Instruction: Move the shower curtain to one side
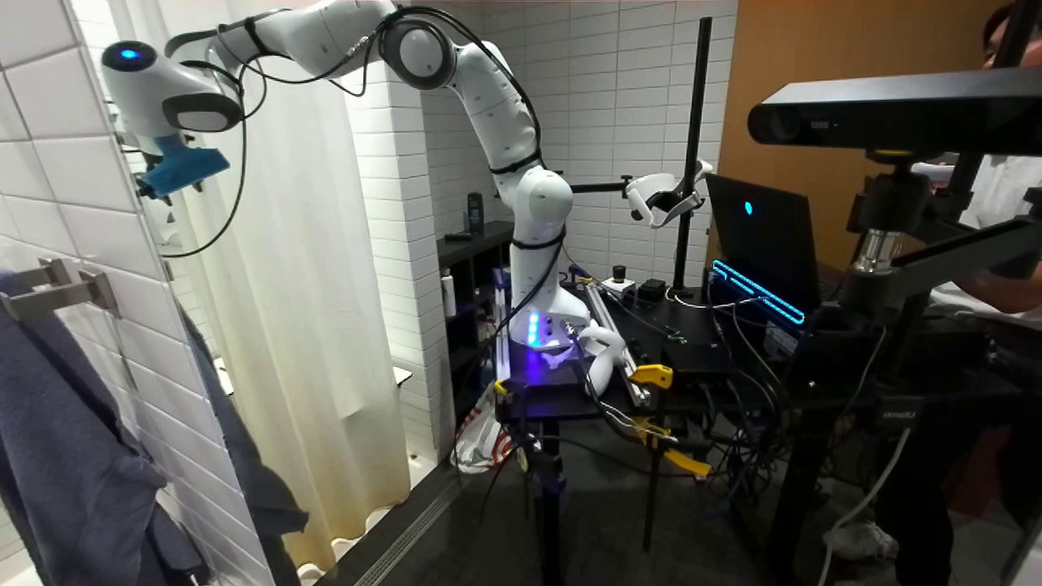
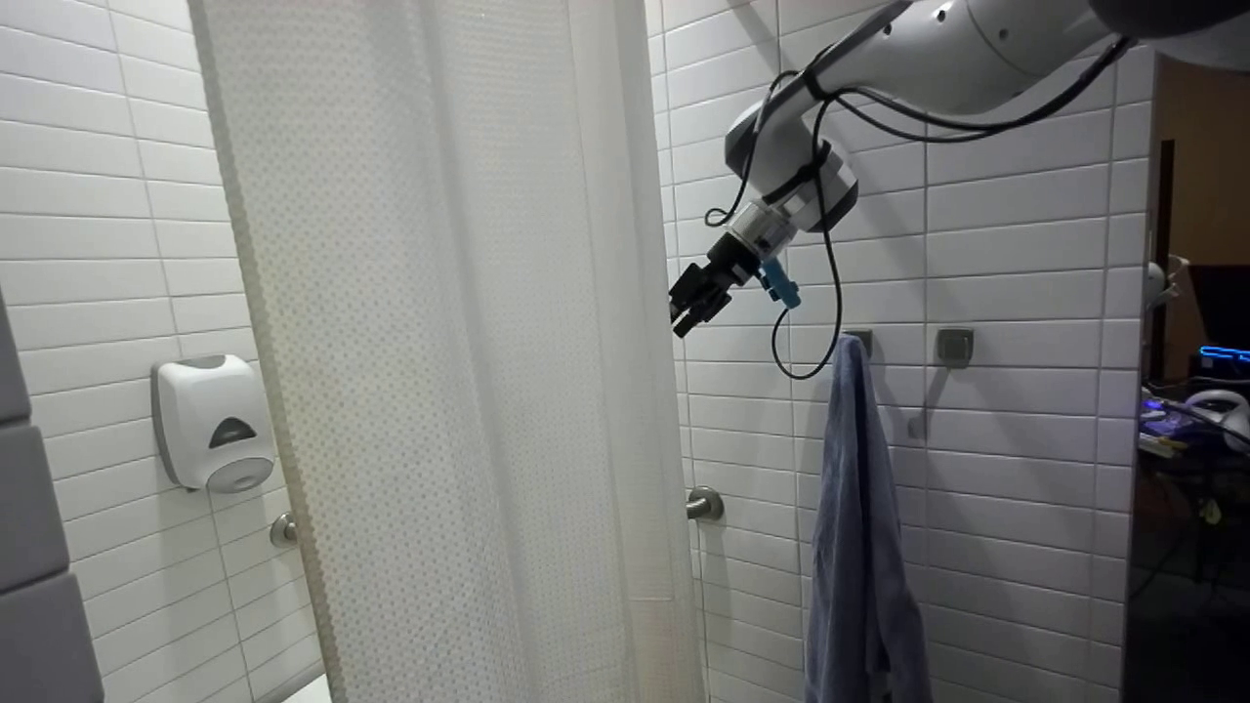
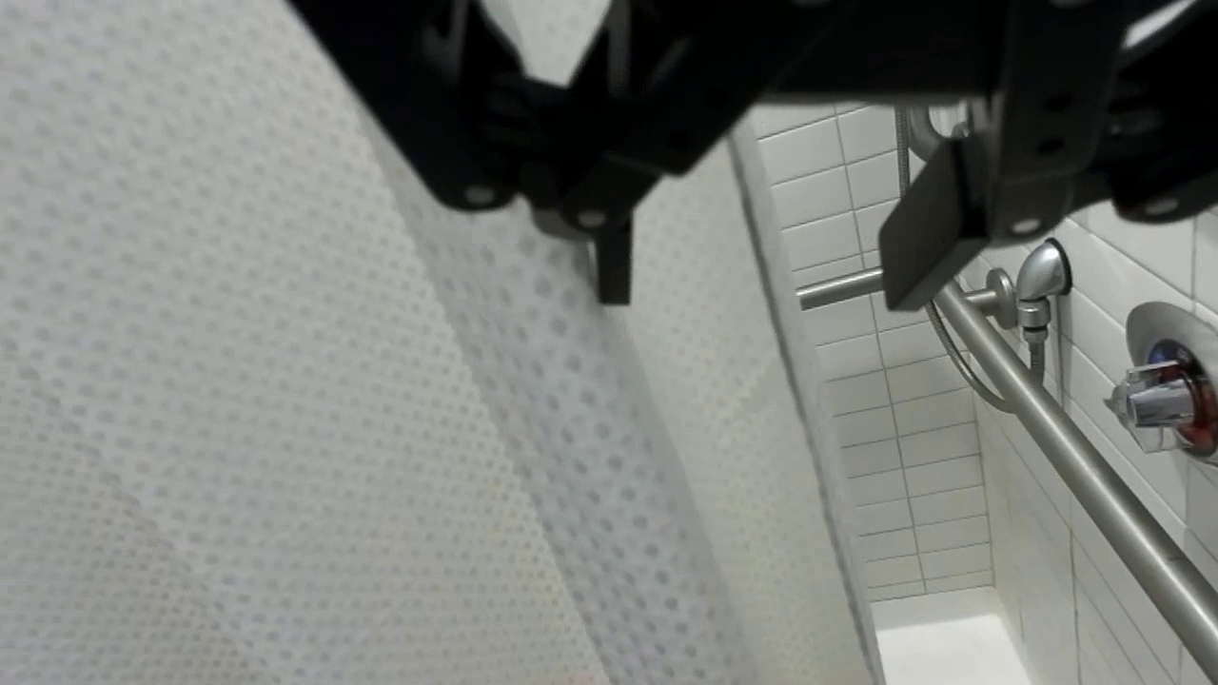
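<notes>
While the shower curtain [image 2: 459, 351] hangs downward | long axis roughly vertical | tool [image 3: 761, 290] stands with jaws apart

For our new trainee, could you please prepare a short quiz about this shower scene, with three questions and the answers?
1. True or false: in the wrist view, the tool is open.
2. Choose: in the wrist view, the tap knob lies (a) left of the shower curtain, (b) right of it, (c) hidden behind it.
3. Fill in: in both exterior views, a blue-grey ... hangs on a tiled wall.
Key: 1. True; 2. (b); 3. towel.
</notes>
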`<move>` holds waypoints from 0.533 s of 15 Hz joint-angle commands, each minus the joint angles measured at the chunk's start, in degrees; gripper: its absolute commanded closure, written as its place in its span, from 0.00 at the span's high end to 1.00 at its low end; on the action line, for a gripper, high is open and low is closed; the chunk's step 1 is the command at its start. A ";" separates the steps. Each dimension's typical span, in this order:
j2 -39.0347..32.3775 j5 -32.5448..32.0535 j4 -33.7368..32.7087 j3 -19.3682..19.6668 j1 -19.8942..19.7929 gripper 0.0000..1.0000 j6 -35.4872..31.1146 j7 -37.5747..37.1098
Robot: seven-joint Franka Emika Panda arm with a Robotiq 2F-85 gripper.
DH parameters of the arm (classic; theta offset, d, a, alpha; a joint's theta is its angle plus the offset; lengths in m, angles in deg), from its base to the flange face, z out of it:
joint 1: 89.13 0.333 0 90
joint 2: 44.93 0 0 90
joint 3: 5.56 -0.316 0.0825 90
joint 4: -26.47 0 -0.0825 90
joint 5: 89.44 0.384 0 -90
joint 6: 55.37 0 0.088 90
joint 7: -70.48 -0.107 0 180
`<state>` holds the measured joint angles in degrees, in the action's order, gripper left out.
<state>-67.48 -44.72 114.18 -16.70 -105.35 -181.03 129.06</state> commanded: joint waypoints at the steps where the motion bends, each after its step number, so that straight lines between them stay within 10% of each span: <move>1: -0.56 3.19 -1.83 2.06 2.06 1.00 2.39 2.49; 8: -1.18 7.56 -1.57 2.91 4.46 1.00 3.79 3.92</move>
<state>-67.77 -39.41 113.88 -15.19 -102.66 -178.61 131.65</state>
